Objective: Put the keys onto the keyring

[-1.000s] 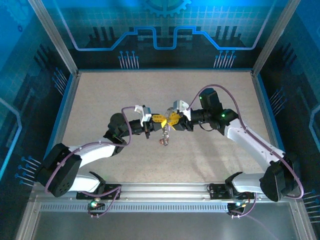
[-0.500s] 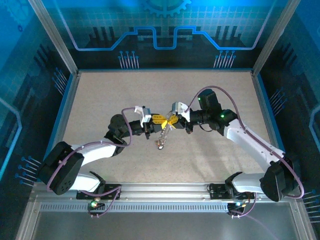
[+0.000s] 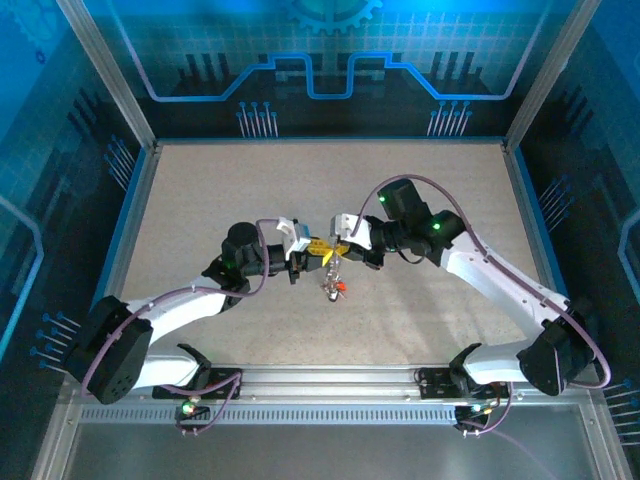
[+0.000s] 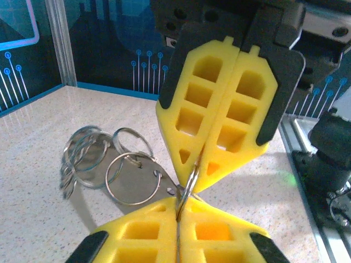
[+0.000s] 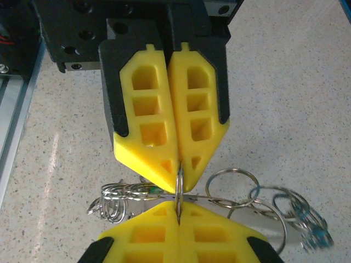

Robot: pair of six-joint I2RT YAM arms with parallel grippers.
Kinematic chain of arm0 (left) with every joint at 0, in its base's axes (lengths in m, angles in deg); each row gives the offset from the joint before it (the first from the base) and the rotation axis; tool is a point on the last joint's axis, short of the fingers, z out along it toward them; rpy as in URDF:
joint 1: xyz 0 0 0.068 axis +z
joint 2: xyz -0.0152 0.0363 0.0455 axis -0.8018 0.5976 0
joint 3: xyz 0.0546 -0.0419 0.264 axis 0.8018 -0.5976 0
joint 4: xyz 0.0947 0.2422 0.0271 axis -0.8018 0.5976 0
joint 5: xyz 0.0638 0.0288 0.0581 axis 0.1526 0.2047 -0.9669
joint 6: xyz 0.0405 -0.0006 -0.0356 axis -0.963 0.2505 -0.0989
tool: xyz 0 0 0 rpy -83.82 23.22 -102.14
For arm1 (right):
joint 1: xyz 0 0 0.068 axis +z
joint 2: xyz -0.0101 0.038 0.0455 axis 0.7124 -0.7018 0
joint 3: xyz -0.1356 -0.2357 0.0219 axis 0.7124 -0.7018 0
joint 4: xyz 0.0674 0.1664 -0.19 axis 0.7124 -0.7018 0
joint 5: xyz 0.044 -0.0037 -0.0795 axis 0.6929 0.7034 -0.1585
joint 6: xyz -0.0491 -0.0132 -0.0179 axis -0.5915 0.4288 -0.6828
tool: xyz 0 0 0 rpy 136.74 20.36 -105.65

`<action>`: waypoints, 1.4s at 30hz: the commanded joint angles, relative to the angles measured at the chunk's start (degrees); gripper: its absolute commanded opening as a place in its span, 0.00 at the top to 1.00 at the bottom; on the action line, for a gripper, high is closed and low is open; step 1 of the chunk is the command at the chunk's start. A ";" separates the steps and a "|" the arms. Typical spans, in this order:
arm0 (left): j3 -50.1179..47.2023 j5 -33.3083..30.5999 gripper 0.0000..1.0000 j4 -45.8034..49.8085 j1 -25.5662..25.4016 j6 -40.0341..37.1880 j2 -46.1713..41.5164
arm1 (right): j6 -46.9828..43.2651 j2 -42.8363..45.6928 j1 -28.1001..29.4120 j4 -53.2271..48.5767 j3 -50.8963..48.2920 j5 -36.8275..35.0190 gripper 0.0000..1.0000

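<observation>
The keyring [image 4: 189, 179] shows edge-on as a thin dark metal hoop, pinched from both sides above the table. My left gripper [image 4: 180, 201] is shut on its near edge, and my right gripper [image 4: 198, 163] is shut on the far edge. From the right wrist, my right gripper [image 5: 178, 211] and left gripper [image 5: 180, 164] meet tip to tip on the keyring [image 5: 179, 189]. From above, the left gripper [image 3: 314, 249] and right gripper [image 3: 340, 246] touch mid-table. The keys [image 3: 336, 286], one red-headed, dangle below them. Several small silver rings [image 4: 127, 176] hang from the hoop.
More thin silver rings [image 5: 115, 200] bunch to the left under the grippers, and others [image 5: 285, 211] spread to the right. The speckled tabletop [image 3: 200, 200] lies below. Blue walls and metal frame posts [image 3: 130, 170] enclose the table on three sides.
The left gripper has shifted a little toward the near edge while staying tip to tip with the right gripper. The hanging bunch has swung, and a red key head now shows beneath them.
</observation>
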 commanded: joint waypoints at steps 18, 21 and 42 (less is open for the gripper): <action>3.12 -1.56 0.96 8.64 -0.39 -3.91 -2.19 | -3.62 -1.56 1.33 -2.97 2.92 5.29 1.00; 2.84 -0.94 0.96 7.17 -0.85 -4.22 -1.52 | -3.80 -1.64 1.44 -2.82 2.61 5.52 1.00; 4.94 -0.21 0.91 10.87 -1.51 -6.35 -0.96 | -5.17 -2.73 1.27 -3.37 2.56 5.05 1.00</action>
